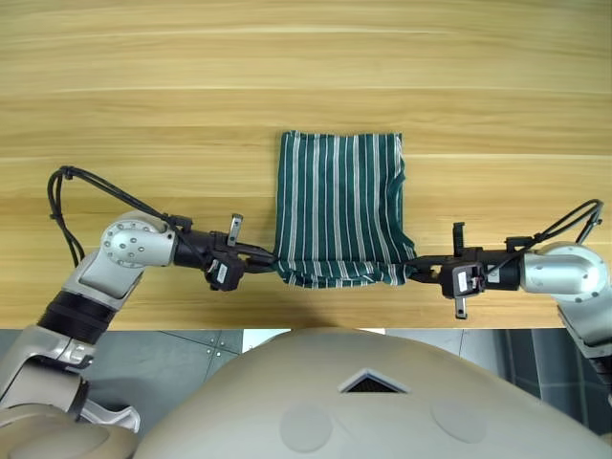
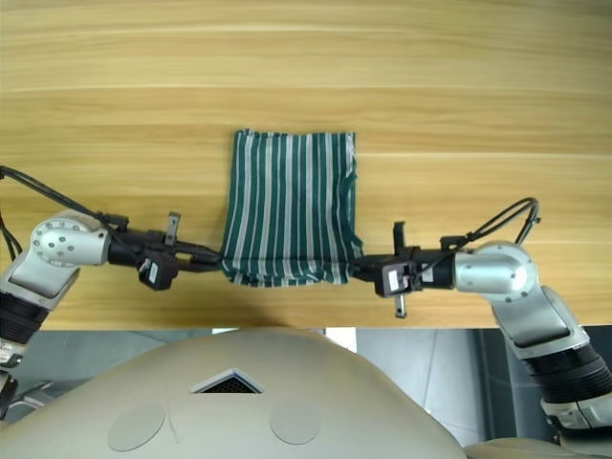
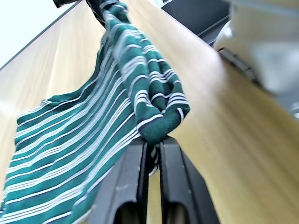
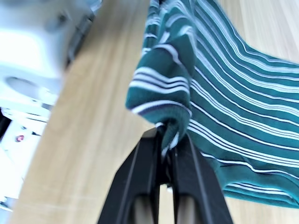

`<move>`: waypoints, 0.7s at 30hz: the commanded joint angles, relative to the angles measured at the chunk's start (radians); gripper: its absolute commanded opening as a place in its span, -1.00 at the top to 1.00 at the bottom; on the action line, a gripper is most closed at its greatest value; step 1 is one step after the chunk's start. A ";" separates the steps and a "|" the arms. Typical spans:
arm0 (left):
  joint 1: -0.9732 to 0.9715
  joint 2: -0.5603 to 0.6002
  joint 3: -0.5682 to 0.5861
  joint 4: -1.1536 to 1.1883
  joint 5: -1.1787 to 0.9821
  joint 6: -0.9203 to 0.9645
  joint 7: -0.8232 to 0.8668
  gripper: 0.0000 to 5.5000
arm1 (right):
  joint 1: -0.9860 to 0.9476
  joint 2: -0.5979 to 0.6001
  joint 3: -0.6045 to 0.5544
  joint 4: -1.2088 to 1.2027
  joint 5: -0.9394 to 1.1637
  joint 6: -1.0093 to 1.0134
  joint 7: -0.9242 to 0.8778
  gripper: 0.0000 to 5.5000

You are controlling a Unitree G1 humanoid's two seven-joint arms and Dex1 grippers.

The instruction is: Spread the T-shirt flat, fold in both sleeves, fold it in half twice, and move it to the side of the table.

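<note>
The green T-shirt [image 1: 339, 206] with white stripes lies folded into a narrow rectangle on the wooden table [image 1: 143, 115], its near edge lifted a little. My left gripper [image 1: 273, 260] is shut on the shirt's near left corner [image 3: 159, 126]. My right gripper [image 1: 409, 271] is shut on the near right corner [image 4: 168, 116]. Both arms lie low along the table's front edge, pointing inward at the shirt [image 2: 287, 206]. In each wrist view the bunched fabric is pinched between the black fingers [image 3: 133, 177], and the rest of the cloth stretches away toward the other gripper.
The table's front edge [image 1: 143, 328] runs nearer to me than both grippers. Bare wood extends to the left, right and far side of the shirt. Grey floor [image 1: 191, 349] shows below the edge.
</note>
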 commanded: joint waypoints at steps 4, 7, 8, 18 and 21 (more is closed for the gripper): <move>0.092 0.078 0.005 -0.078 -0.117 -0.020 -0.095 0.94 | 0.070 -0.046 -0.057 -0.059 0.086 -0.031 0.059 0.96; 0.101 0.074 0.017 -0.110 -0.180 0.002 -0.116 0.94 | 0.082 -0.046 -0.065 -0.070 0.097 -0.034 0.074 0.96; 0.099 0.069 0.020 -0.117 -0.192 0.014 -0.116 0.94 | 0.079 -0.044 -0.067 -0.071 0.095 -0.030 0.073 0.96; 0.010 -0.073 0.085 -0.023 -0.226 0.127 -0.084 0.94 | -0.108 0.077 -0.033 0.024 -0.012 0.049 -0.038 0.96; -0.005 -0.104 0.111 0.006 -0.251 0.143 -0.100 0.94 | -0.174 0.112 -0.022 0.062 -0.046 0.075 -0.068 0.96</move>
